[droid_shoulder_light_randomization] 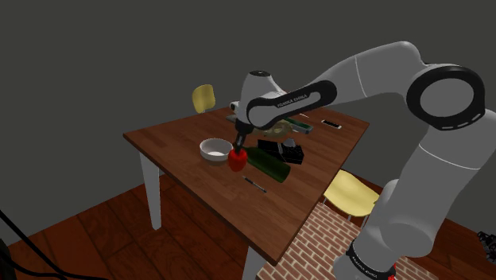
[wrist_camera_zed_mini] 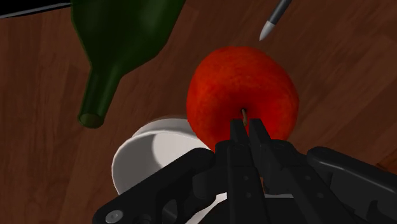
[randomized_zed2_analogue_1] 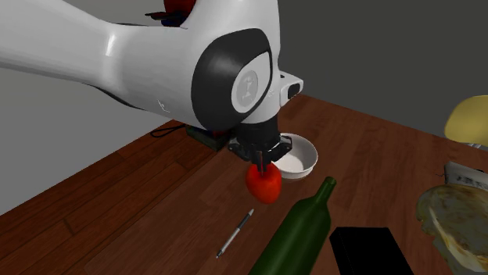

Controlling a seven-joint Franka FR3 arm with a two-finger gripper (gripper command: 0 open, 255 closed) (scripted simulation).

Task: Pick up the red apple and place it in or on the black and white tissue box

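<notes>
One red apple [randomized_zed2_analogue_1: 264, 184] is pinched at its stem end between the nearly closed jaws, just beside a white bowl [randomized_zed2_analogue_1: 311, 158] over the brown wooden tabletop [randomized_zed2_analogue_1: 117, 211]. Near it lie a dark green wine bottle [randomized_zed2_analogue_1: 301, 230] and a pen [randomized_zed2_analogue_1: 235, 233]. A black box [randomized_zed2_analogue_1: 371, 248] lies just past the bottle.

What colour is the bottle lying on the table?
The bottle is dark green; second exterior view shows it best.
</notes>
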